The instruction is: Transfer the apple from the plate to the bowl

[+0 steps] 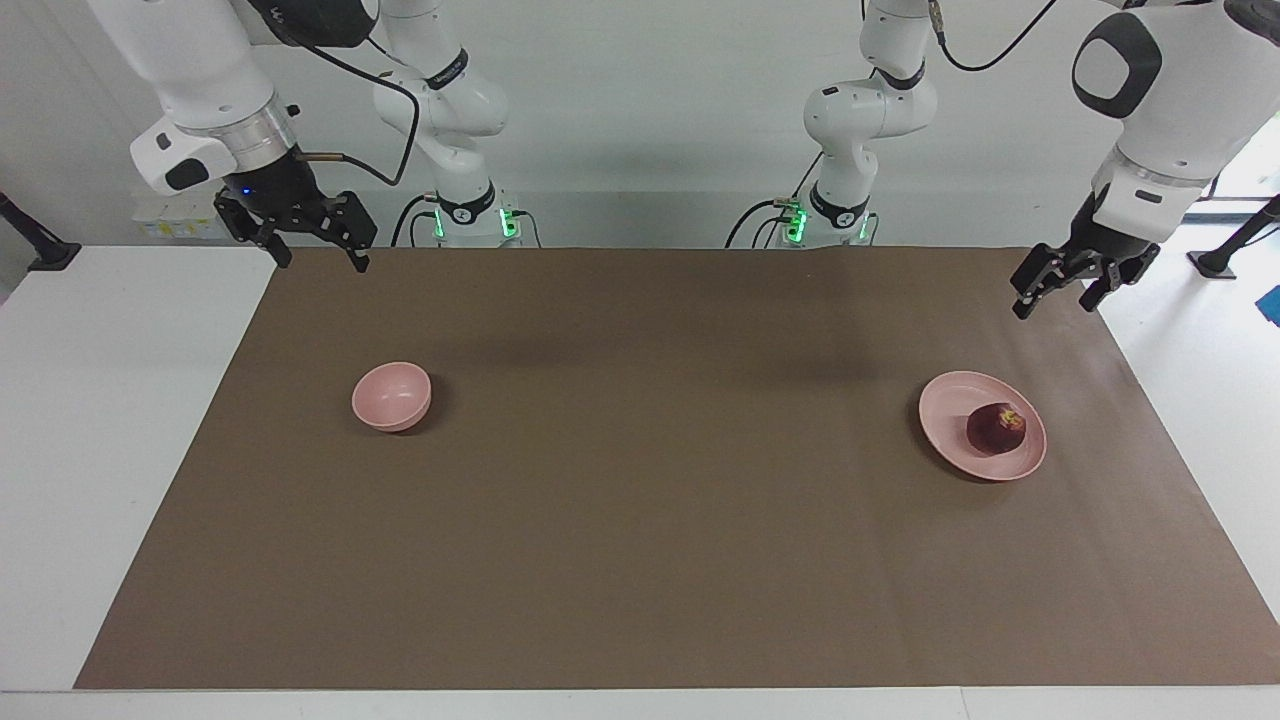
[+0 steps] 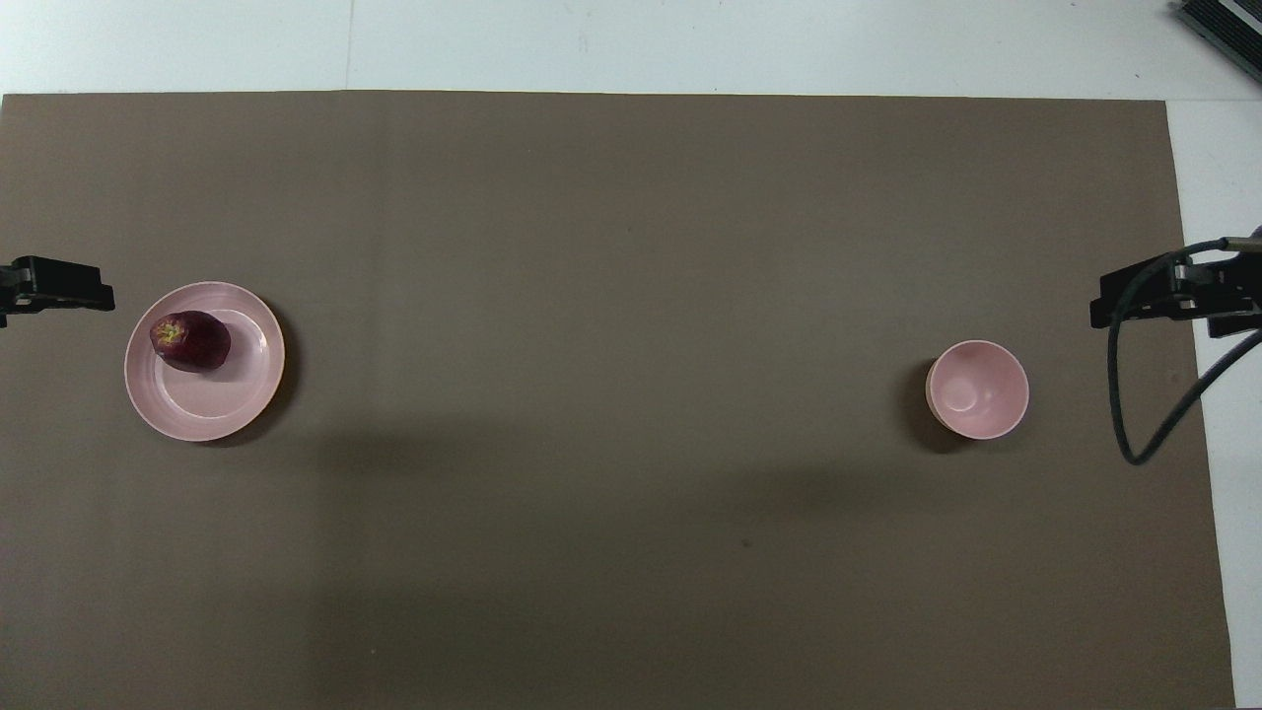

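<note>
Watching the apple (image 1: 996,429) sit on the plate (image 1: 950,400) at the left arm's end, we see the left hand (image 1: 1062,290) open and closest above; right hand (image 1: 318,247) open, waiting.

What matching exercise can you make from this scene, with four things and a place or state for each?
Things:
1. apple
2. bowl
3. left gripper
4. right gripper

States:
A. empty, toward the right arm's end
B. open, up over the mat's edge near the plate
C. lies on the plate
D. open, waits over the mat's edge near the bowl

Pairs: 1-C, 2-A, 3-B, 4-D
</note>
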`<state>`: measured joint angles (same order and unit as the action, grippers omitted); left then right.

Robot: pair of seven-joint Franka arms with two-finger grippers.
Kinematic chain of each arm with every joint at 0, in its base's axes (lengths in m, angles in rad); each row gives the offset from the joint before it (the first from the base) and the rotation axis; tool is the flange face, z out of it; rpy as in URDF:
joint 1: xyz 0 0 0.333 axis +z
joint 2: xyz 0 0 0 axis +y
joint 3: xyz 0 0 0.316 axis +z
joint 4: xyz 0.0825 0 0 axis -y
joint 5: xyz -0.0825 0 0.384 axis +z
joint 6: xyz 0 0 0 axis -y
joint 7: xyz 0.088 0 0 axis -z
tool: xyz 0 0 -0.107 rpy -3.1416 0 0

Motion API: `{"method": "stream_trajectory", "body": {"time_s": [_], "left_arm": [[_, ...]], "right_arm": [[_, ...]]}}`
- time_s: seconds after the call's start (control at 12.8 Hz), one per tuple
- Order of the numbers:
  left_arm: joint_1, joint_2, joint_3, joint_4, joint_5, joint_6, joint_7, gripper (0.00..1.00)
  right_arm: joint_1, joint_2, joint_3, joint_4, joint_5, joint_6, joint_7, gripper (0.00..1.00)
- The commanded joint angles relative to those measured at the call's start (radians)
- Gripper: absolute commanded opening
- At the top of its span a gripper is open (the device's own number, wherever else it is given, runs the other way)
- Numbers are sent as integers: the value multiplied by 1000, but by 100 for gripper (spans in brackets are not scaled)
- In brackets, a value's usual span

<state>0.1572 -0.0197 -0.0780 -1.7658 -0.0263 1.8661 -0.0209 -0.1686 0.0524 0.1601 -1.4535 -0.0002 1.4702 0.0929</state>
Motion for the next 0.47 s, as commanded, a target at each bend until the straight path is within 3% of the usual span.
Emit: {"method": "stream_trajectory", "body": {"time_s": [0.0, 0.23, 0.39], "left_arm": [[48, 26, -6, -52, -3, 94, 16, 100], [59, 95, -6, -60, -3, 163, 7, 100], [70, 124, -6, -118, -3, 221, 10, 100]], "right_arm": [[-6, 7, 6, 19, 0, -19, 1, 100], [-5, 7, 6, 18, -7, -7, -1, 100], [-3, 7, 6, 10, -14, 9, 1, 100]]}}
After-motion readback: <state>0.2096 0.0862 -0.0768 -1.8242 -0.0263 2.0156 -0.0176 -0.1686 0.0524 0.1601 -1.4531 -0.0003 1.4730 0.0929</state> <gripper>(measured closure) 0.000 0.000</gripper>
